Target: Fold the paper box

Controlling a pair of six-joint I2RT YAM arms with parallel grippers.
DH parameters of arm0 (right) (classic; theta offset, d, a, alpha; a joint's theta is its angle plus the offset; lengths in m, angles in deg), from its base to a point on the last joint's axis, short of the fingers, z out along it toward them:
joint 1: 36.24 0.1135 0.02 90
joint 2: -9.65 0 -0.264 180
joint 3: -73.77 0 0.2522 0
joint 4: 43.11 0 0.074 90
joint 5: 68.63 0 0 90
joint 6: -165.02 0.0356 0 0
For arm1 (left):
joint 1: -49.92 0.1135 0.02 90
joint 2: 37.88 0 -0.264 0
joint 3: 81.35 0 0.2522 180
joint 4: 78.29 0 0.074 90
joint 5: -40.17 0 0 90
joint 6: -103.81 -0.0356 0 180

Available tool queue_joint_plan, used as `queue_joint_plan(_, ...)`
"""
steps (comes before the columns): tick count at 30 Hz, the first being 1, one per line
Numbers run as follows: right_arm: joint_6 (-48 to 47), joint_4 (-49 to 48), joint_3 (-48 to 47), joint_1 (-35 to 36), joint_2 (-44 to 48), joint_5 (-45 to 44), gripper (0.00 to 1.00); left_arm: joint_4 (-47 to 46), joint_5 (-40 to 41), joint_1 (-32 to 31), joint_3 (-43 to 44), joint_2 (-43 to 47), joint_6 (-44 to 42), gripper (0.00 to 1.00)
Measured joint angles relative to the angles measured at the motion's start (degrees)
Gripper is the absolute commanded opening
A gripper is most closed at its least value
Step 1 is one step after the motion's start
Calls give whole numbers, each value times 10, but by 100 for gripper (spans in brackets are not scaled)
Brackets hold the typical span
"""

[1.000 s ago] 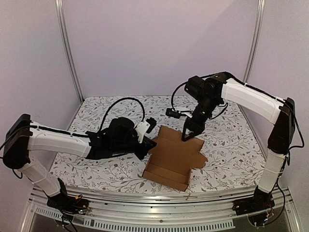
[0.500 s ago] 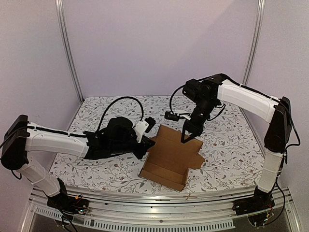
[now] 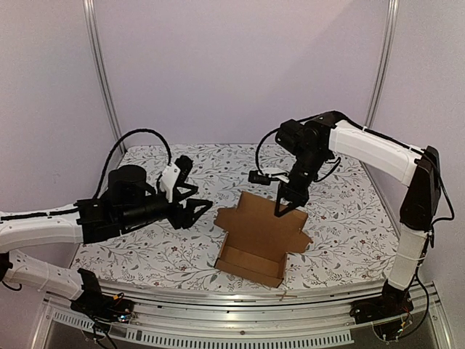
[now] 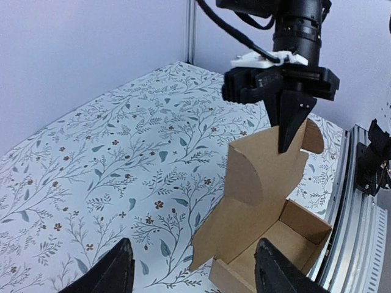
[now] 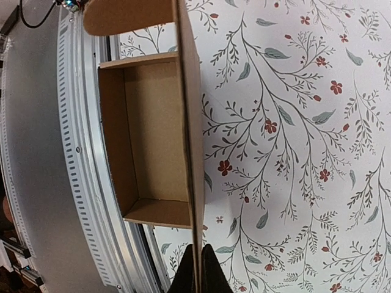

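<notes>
Two arms, one paper box (image 3: 261,231).

Top view: the box sits on the table (image 3: 145,256) near the front middle, with the tray part open upward and the lid panel raised on the far side. The right gripper (image 3: 282,209) pinches the lid's top edge. The left gripper (image 3: 197,209) is spread wide, apart from the box on its left.

Left wrist view: its own fingers (image 4: 118,273) are wide with nothing between them. The lid, with rounded ear flaps, stands upright.

Right wrist view: the fingertips are clamped on the thin cardboard edge.

Judgement: light and thin, stiff across panels, bends at creases, dents easily. Hold it by the panel edges near a crease, not by the ear flaps.
</notes>
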Motion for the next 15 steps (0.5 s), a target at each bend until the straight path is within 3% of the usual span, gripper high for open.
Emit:
queue_joint_plan(3, -15, 0, 1, 0, 9, 12, 0, -1, 6, 29, -19, 24, 12, 64)
queue_joint_plan(7, -25, 1, 0, 0, 20, 24, 0, 5, -5, 69, -20, -35, 24, 57)
queue_joint_plan(11, -28, 1, -4, 0, 21, 25, 0, 12, -75, 73, -15, -100, 24, 56)
queue_joint_plan(15, -26, 4, -4, 0, 21, 21, 0, 4, -136, 73, -9, -107, 22, 57)
